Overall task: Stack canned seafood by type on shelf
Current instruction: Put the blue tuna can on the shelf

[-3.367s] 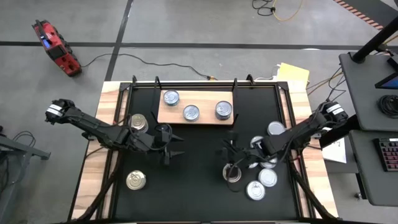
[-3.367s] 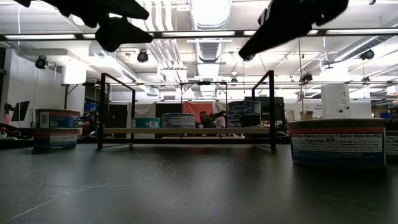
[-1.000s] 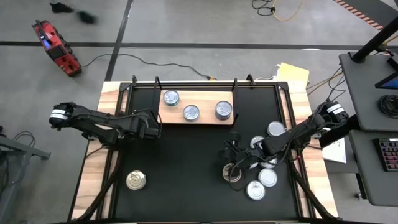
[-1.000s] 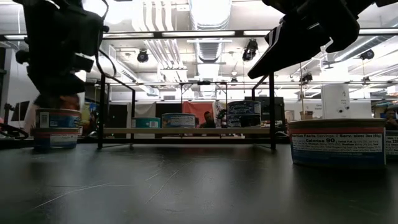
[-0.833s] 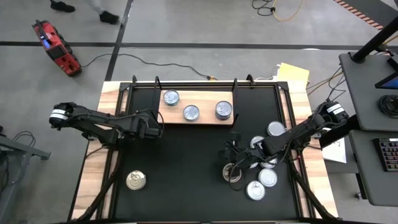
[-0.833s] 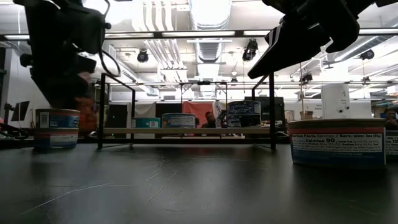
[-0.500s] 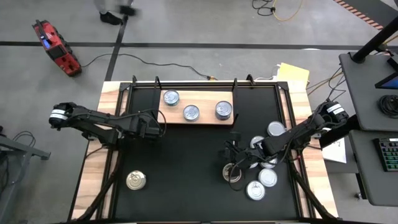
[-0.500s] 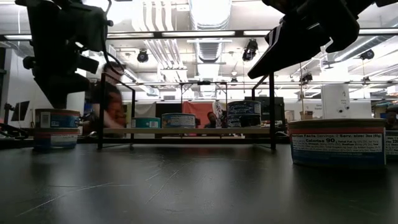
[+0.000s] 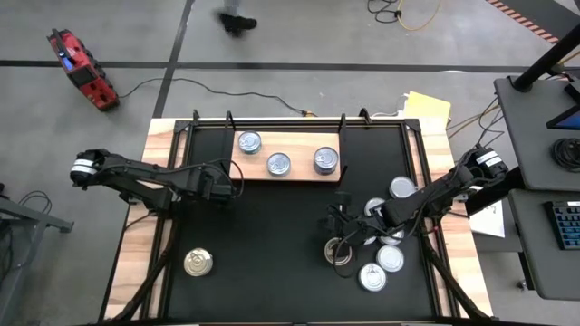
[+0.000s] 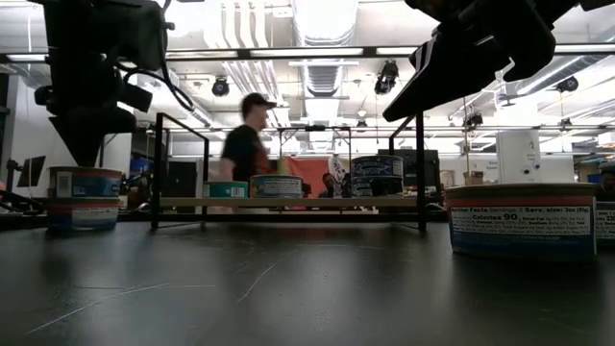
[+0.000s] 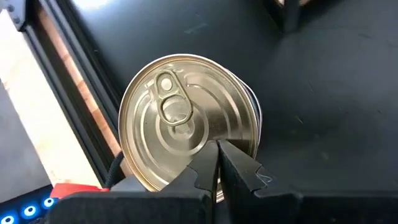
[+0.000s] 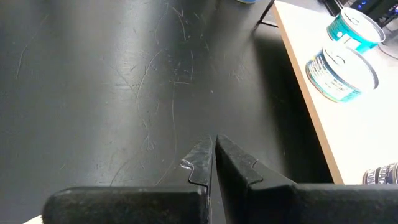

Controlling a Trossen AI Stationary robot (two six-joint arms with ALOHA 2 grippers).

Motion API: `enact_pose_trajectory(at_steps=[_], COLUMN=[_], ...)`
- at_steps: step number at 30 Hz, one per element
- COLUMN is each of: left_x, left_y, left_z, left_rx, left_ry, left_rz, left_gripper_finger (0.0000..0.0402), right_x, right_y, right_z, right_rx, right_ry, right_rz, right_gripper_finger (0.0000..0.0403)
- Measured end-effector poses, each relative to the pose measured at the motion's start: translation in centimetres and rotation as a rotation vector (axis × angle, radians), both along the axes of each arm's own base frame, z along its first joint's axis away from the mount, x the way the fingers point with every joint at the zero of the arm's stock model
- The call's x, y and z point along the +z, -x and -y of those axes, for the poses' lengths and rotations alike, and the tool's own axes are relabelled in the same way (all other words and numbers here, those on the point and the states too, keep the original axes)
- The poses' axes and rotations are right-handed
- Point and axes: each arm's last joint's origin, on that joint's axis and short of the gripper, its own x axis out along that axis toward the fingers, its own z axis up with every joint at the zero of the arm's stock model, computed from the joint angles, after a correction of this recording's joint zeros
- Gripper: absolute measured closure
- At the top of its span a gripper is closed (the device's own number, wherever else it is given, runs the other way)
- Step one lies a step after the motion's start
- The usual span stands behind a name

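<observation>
I had the closed left gripper (image 11: 216, 155) poised directly over the round gold-topped metal tin (image 11: 186, 121) at mid-left of the high view, just left of the light-brown wooden shelf board (image 9: 299, 170).

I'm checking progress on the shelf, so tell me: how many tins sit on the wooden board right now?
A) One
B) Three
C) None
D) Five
B: the high view shows three silver-topped tins, a left tin, a middle tin and a right tin, set apart from one another on the wooden board.
</observation>
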Motion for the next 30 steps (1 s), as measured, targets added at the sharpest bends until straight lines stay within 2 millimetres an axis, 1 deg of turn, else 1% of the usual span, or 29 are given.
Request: enact_pose_trajectory(at_steps=[5,8,16,30], left_x=[1.4,1.8,1.6,1.8], left_y=[-1.2,-1.4,-1.6,-2.9], left_z=[0.8,1.2,2.3,5.1], left_rx=[-0.044,-0.075,-0.126,-0.267], left_ry=[0.098,0.128,0.204,0.268], left_rz=[0.071,0.082,0.105,0.277], left_gripper_finger=[0.0401,0.0401,0.0401,0.0401], right_x=[0.0,0.0,0.0,0.0], right_y=[0.0,0.0,0.0,0.0], right_z=[0.0,0.0,0.0,0.0], right_rx=[0.0,0.0,0.001,0.002], right_ry=[0.0,0.0,0.002,0.004], right_rz=[0.0,-0.001,-0.004,-0.004], right_gripper_finger=[0.039,0.039,0.039,0.039])
